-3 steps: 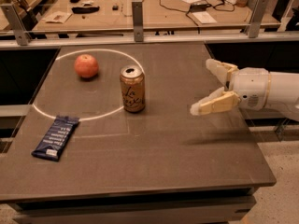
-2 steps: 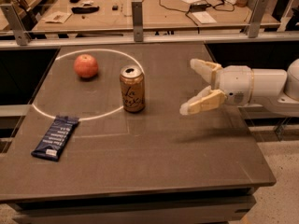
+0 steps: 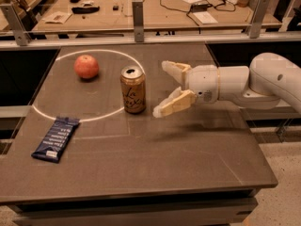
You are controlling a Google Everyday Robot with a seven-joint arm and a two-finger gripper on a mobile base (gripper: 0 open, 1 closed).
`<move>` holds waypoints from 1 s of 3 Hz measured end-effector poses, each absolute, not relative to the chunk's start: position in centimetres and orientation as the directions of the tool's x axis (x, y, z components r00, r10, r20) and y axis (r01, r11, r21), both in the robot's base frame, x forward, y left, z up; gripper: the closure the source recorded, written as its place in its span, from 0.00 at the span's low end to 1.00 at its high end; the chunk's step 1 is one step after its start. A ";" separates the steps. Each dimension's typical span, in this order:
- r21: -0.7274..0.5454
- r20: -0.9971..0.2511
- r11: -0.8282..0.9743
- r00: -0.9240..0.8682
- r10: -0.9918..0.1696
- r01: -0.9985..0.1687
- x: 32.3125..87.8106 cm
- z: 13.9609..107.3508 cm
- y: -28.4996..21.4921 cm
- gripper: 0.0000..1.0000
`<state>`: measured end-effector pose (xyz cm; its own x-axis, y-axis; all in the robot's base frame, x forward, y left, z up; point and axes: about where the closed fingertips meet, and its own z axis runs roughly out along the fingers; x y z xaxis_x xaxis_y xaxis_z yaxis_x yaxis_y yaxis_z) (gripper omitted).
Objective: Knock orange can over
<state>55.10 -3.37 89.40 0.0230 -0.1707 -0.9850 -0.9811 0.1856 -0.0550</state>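
The orange can (image 3: 133, 90) stands upright near the middle of the dark table (image 3: 188, 159), on the right edge of a white painted circle. It is golden-orange with dark cursive lettering and a silver top. My gripper (image 3: 163, 89) reaches in from the right on a white arm (image 3: 244, 81), just right of the can and a little above the table. Its two cream fingers (image 3: 173, 103) are spread wide, open and empty, with a small gap to the can.
A reddish apple (image 3: 86, 66) sits inside the circle at the back left. A dark blue snack bar (image 3: 56, 138) lies near the left front. A metal rail (image 3: 141, 37) and a cluttered bench (image 3: 155, 6) run behind the table.
My gripper has moved left across the table, from well right of the can to just beside it. The can, apple and snack bar have not moved.
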 end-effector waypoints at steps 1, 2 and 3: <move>-0.044 -0.985 0.186 0.011 -0.175 -0.982 56.1 88.9 -1.0 0.00; -0.031 -0.984 0.190 -0.003 -0.176 -0.981 56.7 88.4 0.9 0.00; -0.013 -0.985 0.187 -0.019 -0.171 -0.982 56.6 88.1 2.3 0.00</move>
